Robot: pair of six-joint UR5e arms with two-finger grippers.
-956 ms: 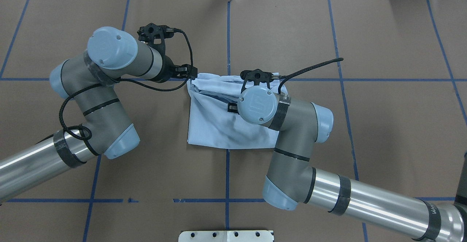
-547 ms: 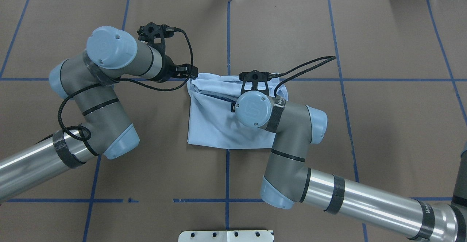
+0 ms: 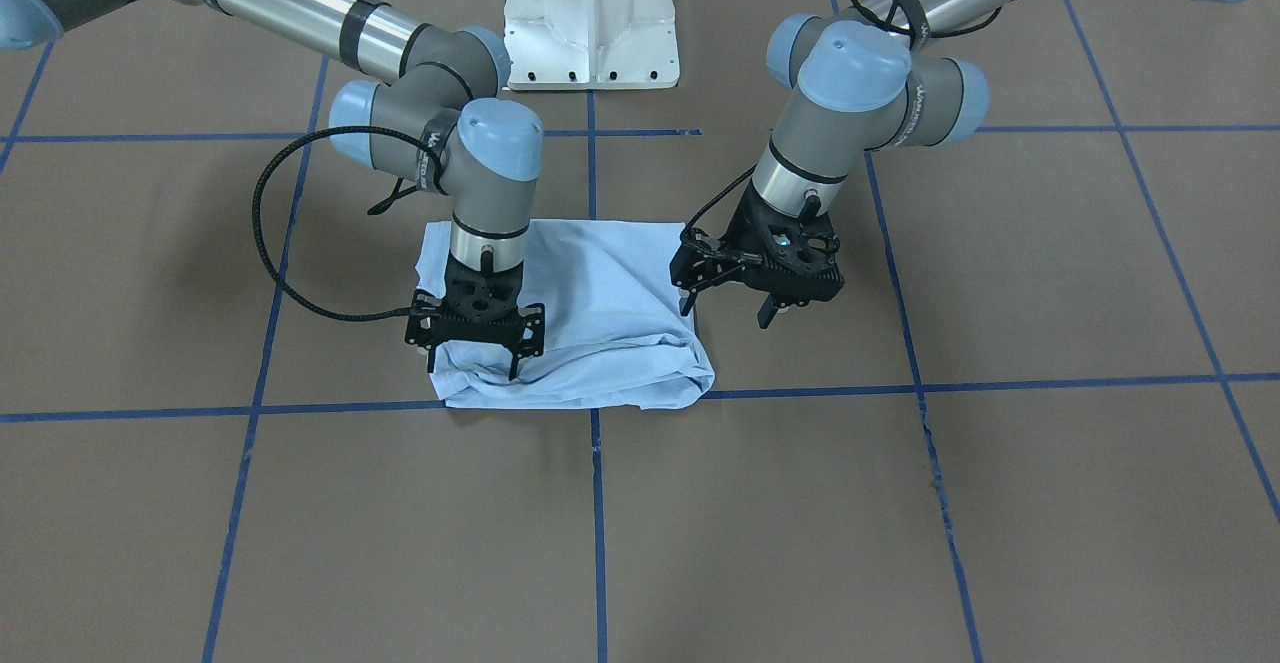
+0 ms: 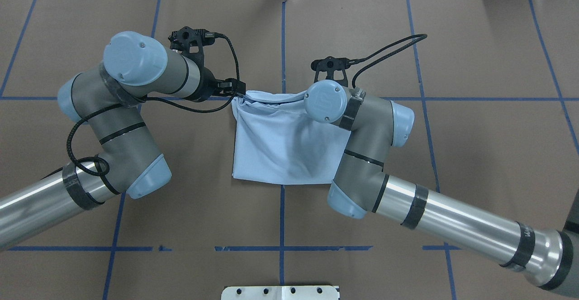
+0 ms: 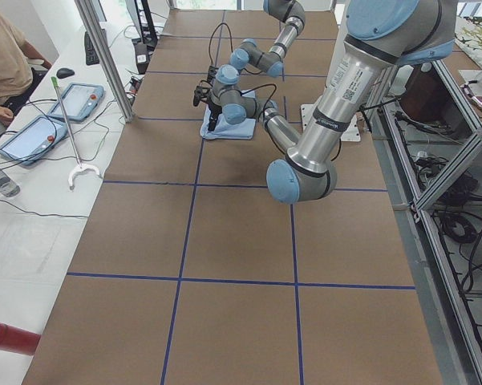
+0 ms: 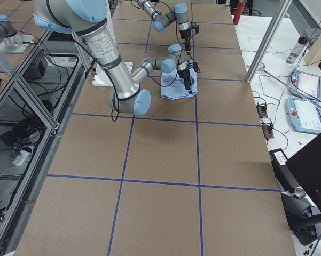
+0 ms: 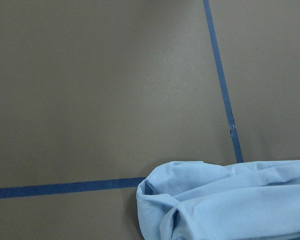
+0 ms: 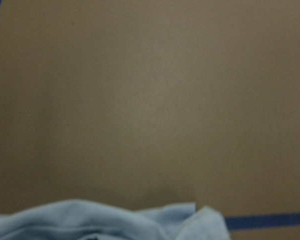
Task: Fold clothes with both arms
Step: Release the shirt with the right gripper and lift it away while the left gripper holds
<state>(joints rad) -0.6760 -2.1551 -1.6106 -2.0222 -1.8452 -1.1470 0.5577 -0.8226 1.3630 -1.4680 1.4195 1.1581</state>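
Right gripper down at the far fold of the T-shirt, left one hovering higher, neither one clamped.

Just out from the white pedestal base point(image 3: 588, 33), on the desk point(image 3: 900, 503): light blue T-shirt point(image 3: 590, 293), doubled into a rough rectangle, smooth along the edge nearest the base. Further from the base, bunched and wrinkled at the fold, probably the reason for both arms out there. Right gripper point(image 3: 473, 368) moving quickly over that ridge, away from the base, jaws spread wide, tips pressing into the cloth, seemingly to flatten rather than pinch. Left gripper point(image 3: 724, 318) about as far from the base, jaws wide too, just beside the shirt's corner with nothing between them; looks poised to take that corner. Farthest from the base, a blue tape line point(image 3: 850, 384) right along the fold. Print and collar hidden.
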